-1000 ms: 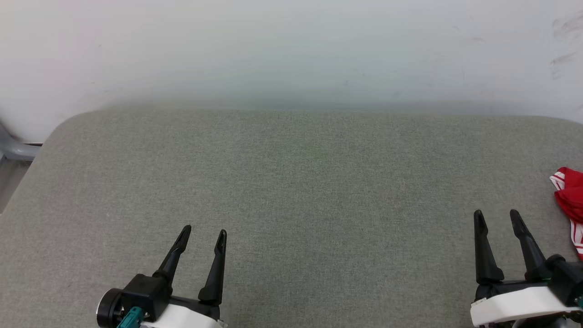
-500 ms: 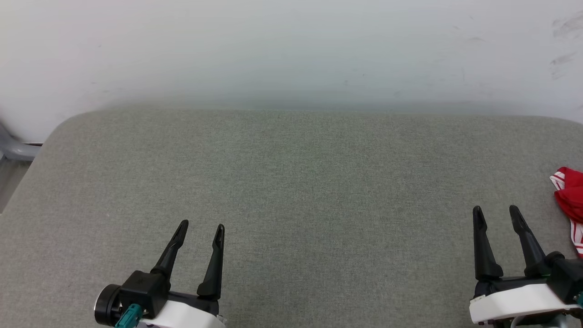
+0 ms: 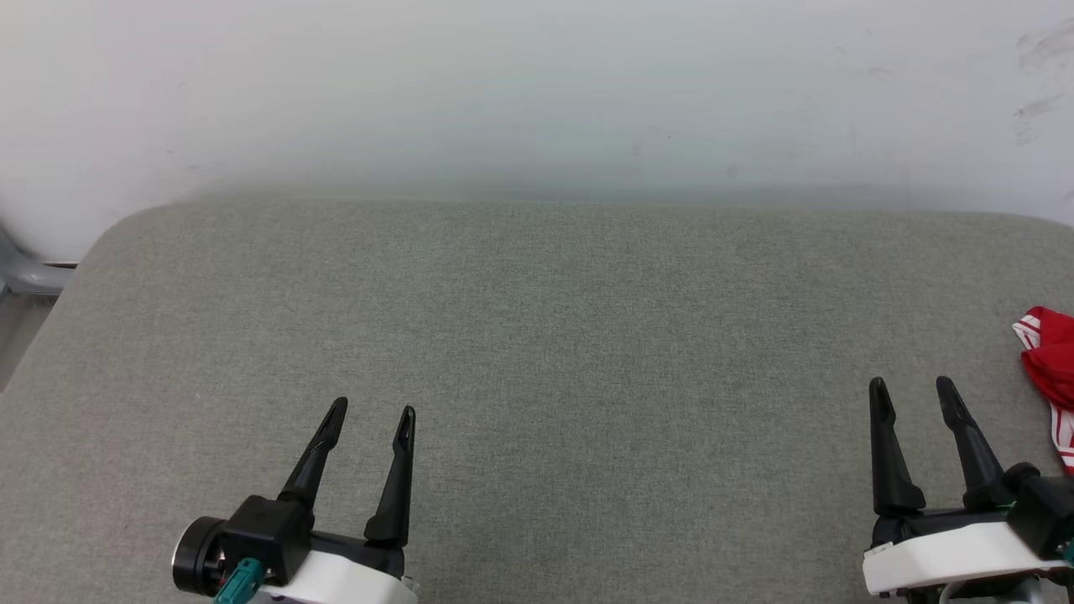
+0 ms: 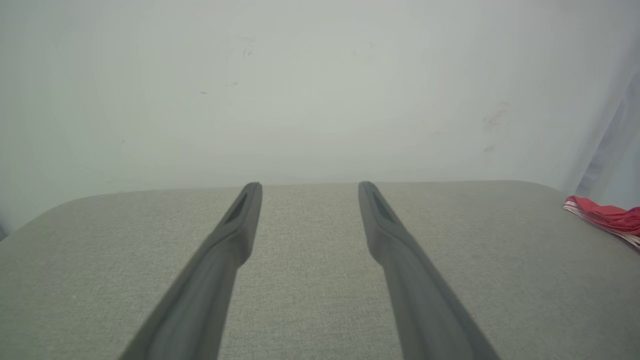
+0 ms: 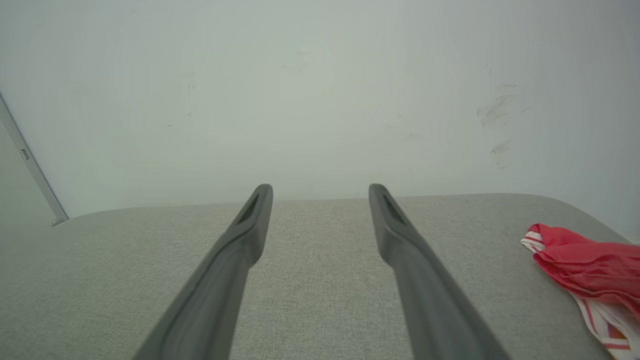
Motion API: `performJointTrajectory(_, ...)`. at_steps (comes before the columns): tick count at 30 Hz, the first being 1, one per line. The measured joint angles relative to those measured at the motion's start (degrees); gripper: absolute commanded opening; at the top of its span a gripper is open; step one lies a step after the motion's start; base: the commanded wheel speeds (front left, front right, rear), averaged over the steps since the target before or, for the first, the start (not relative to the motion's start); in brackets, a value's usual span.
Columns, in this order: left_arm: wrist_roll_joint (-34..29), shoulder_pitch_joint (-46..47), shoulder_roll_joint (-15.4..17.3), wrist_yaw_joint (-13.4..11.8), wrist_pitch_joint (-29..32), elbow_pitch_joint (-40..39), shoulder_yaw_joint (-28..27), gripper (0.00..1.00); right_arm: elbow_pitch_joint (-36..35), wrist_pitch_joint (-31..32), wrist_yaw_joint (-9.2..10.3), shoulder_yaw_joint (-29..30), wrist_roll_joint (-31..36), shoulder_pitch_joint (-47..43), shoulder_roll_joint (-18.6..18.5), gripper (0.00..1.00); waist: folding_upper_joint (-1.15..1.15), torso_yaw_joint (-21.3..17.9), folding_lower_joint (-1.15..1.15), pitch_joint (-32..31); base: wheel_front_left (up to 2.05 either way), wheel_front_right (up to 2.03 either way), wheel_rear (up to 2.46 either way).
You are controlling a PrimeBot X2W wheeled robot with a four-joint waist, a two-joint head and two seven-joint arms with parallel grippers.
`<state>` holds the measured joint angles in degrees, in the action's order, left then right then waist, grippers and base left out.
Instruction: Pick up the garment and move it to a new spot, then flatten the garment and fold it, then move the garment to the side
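garment bunched at the table's 3 o'clock edge, both sets of fingers released and empty

my left fingers [image 3: 397, 470] and right fingers [image 3: 888, 453] stand spread wide above the grey table [image 3: 537, 335], holding nothing. the garment [image 3: 1049, 369] lies crumpled at about 2 o'clock from the right fingers, near but apart, and the head view's edge cuts part of it off. i judge it light, soft and limp: it should sag and trail when lifted, grip well enough, and nothing in it can break. the risk is pinching several layers at once. i'd take the striped trim at its 10 o'clock corner, where a fold stands proud of the table, with the right fingers.
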<state>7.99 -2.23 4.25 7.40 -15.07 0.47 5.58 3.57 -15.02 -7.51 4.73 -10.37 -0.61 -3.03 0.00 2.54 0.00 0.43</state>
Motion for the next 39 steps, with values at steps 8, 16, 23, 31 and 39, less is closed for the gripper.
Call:
performJointTrajectory(8,0.8,0.0,-0.1,0.0,0.0,1.0,0.1,1.0,0.0,0.0,0.0,-0.6,-0.7,0.0,0.0,1.0,0.0,0.1,0.0,0.0,0.0,0.0,0.0)
performJointTrajectory(16,1.3,-0.2,-0.1,0.0,0.0,1.8,0.1,0.0,0.4,0.0,-0.01,-0.6,-0.7,-0.2,0.0,0.0,0.0,0.1,0.0,-0.2,0.0,0.0,0.0)
performJointTrajectory(23,5.1,-1.9,-0.2,0.0,0.8,4.0,0.1,0.0,3.1,1.2,-0.01,-0.6,-4.2,-1.4,0.0,0.0,0.0,0.1,0.0,-0.2,0.0,0.0,0.0)
performJointTrajectory(31,14.5,-1.2,0.2,-0.1,2.5,5.1,-0.4,0.0,3.8,3.5,-0.01,-0.3,-12.7,-1.1,0.0,0.0,0.0,-0.1,0.0,-0.2,0.0,0.0,0.0)
performJointTrajectory(39,22.8,-0.2,0.4,-0.1,4.2,6.3,-1.1,0.0,4.5,5.4,-0.01,-0.1,-20.4,-0.5,0.0,0.0,0.0,-0.3,0.0,-0.2,0.0,0.0,0.0)
